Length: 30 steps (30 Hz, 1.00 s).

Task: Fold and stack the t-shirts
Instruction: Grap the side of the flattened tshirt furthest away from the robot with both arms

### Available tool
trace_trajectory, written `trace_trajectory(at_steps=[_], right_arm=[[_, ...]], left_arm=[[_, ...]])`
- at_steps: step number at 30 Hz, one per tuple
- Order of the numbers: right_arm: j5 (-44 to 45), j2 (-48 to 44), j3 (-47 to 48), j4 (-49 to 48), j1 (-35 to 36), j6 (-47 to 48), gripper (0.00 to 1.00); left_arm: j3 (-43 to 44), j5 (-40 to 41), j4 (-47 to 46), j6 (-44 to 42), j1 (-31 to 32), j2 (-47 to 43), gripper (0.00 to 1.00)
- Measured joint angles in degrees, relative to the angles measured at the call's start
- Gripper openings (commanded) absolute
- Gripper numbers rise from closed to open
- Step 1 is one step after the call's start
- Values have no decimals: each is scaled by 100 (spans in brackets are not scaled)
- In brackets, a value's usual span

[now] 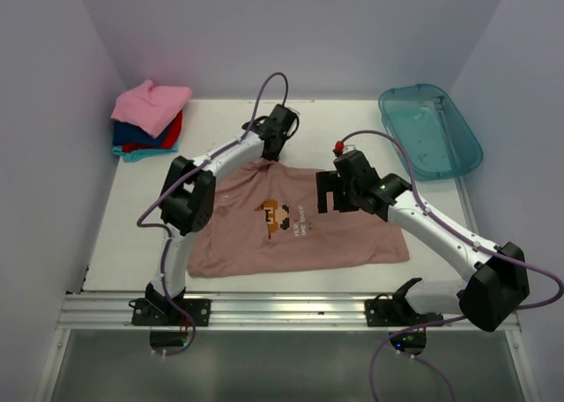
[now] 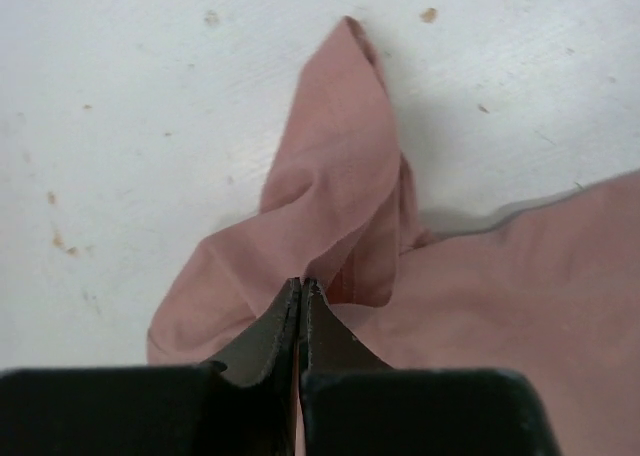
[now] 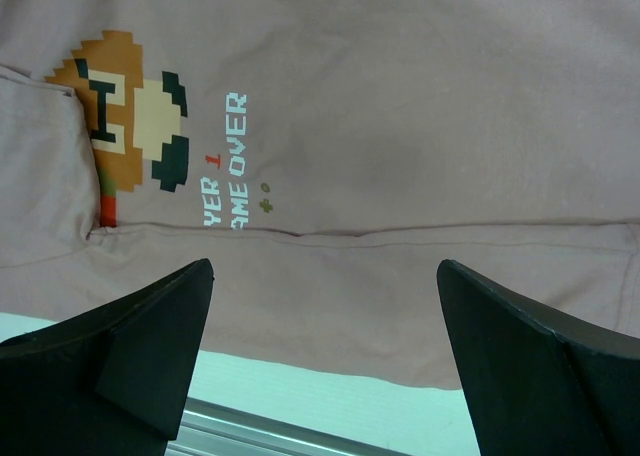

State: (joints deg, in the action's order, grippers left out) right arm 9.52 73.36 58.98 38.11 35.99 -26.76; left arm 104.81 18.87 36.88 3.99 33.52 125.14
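**Top external view — dusty pink-brown tee (image 1: 352,234) spread on the table (image 1: 123,243), pinched at its far edge**

The tee lies face-up at the table's centre, its pixel-character print (image 1: 275,215) turned to the camera. The left gripper (image 2: 302,288) has its jaws pressed together on a raised pleat of cloth at the far edge, apparently at a sleeve. This hold seems suited to pulling the sleeve outward to spread it flat. The right gripper (image 3: 325,268) hovers over the chest with jaws spread wide, holding nothing; it is probably placed to take a second point on the cloth. The folded tees (image 1: 150,120) — bright pink uppermost — sit stacked in the far left corner, well apart from the spread tee. The teal tub (image 1: 432,130) lies at the far right.
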Motion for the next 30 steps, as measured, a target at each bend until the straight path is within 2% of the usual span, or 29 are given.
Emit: trace_trajectory(at_steps=[3,6,16,29,30], right_arm=[[0,0,0,-2,0,0,99],[0,0,0,0,0,0,99],[7,0,0,4,0,2,99],[11,0,0,44,0,2,99],[17,0,0,48,0,2,99]], left_arm=[[98,560,-35,120,-37,-26,0],[289,791,-70,315,-197,-26,0],[702,778,-435,708,-1270,13,0],[914,415,-1261,743,-1353,411,2],[896,400,-1377,743,-1353,424,6]])
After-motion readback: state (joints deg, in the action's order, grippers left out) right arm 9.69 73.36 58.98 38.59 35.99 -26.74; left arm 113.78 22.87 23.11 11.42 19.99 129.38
